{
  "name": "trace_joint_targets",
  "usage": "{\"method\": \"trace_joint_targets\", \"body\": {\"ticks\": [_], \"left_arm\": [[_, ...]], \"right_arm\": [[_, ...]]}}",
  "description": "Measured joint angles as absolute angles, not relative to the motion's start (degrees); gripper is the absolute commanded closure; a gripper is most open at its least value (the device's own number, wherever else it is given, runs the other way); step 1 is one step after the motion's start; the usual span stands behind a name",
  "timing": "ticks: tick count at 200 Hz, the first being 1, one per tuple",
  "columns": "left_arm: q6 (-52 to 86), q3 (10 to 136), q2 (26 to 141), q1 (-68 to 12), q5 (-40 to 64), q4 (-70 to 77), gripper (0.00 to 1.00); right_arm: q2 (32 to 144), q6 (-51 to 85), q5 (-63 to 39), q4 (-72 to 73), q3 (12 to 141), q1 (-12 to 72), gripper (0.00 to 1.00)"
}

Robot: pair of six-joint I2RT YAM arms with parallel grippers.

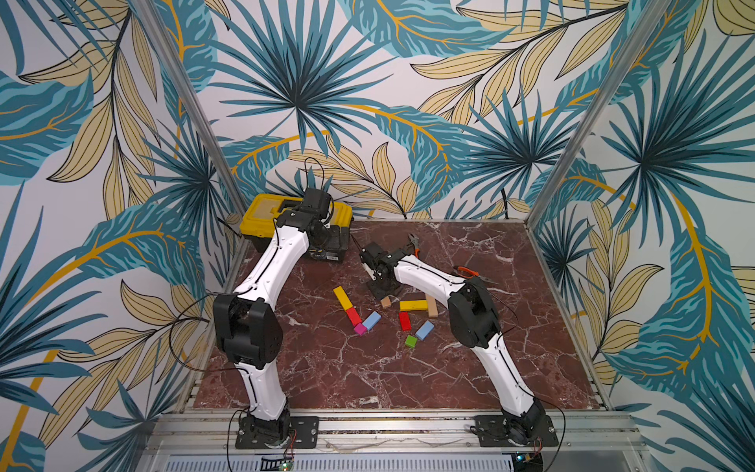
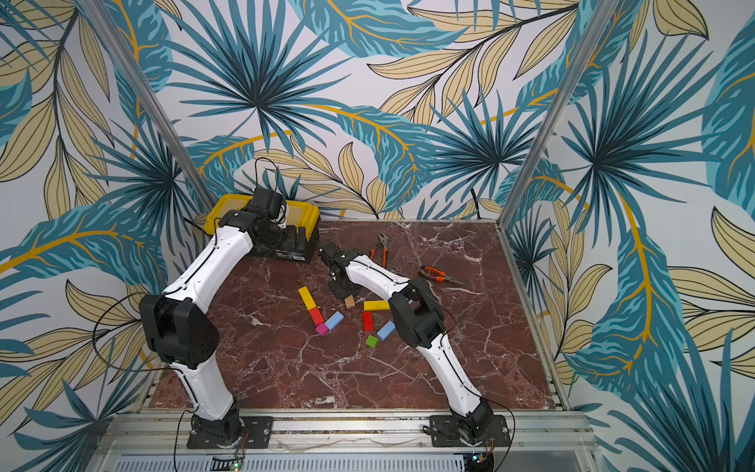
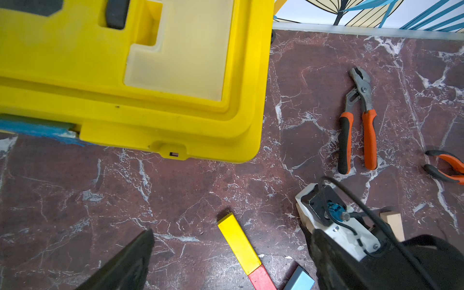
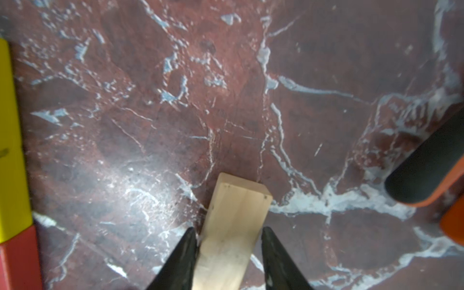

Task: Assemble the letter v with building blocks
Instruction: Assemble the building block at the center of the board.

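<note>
Far left, my left gripper (image 3: 232, 234) hangs over the table beside the yellow toolbox (image 1: 261, 212), jaws spread wide and holding nothing. Next along is the letter v as it stands so far: yellow bar (image 1: 342, 297) and red block (image 1: 353, 315) laid end to end as one arm, the magenta cube (image 1: 360, 329) at the point, and the light-blue block (image 1: 371, 320) starting the other arm, which lacks its outer piece. Just right of that, my right gripper (image 4: 229, 229) is down on the plain-wood bar (image 4: 233, 226), which lies flat on the marble. The jaws are drawn in narrow on its long sides, though the wrist view is blurred and I can't swear both pads are pressing evenly. My worry is that an uneven pinch lets the bar pivot or slip as I lift. If I then bring it in crooked, its end could knock the light-blue block or the cube out of line. Further right, the spare blocks (image 1: 413, 305) sit close under the right arm's elbow, so a low swing could scatter them; the pliers (image 1: 474, 274) lie beyond, out of the way
</note>
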State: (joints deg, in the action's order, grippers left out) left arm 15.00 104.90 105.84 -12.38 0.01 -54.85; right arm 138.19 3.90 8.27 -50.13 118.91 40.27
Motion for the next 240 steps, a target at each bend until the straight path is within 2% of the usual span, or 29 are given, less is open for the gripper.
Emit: {"method": "trace_joint_targets", "body": {"ticks": [23, 49, 60, 80, 91, 156, 240], "left_arm": [[15.0, 104.9, 105.84, -12.38, 0.05, -54.87, 0.01], [15.0, 104.9, 105.84, -12.38, 0.21, -54.87, 0.01], [15.0, 104.9, 105.84, -12.38, 0.27, -54.87, 0.01], [14.98, 104.9, 105.84, -12.38, 0.32, -54.87, 0.0], [14.98, 104.9, 105.84, -12.38, 0.45, -54.85, 0.01], [14.96, 104.9, 105.84, -12.38, 0.67, -54.87, 0.01], [14.96, 104.9, 105.84, -12.38, 0.97, -54.87, 0.01]], "right_arm": [[138.15, 6.35, 7.94, -50.0, 118.17, 39.92, 0.68], [137.23, 11.27, 7.42, -49.25, 116.55, 39.11, 0.7], [136.25, 13.61, 6.87, -48.18, 114.72, 38.7, 0.59], [134.39, 17.19, 5.41, -46.7, 111.11, 38.02, 0.46], [133.19, 18.98, 4.58, -45.8, 109.3, 37.8, 0.44], [127.13, 23.38, 0.8, -41.8, 99.33, 37.8, 0.42], [125.25, 26.24, -4.14, -37.41, 95.88, 38.09, 0.43]]}}
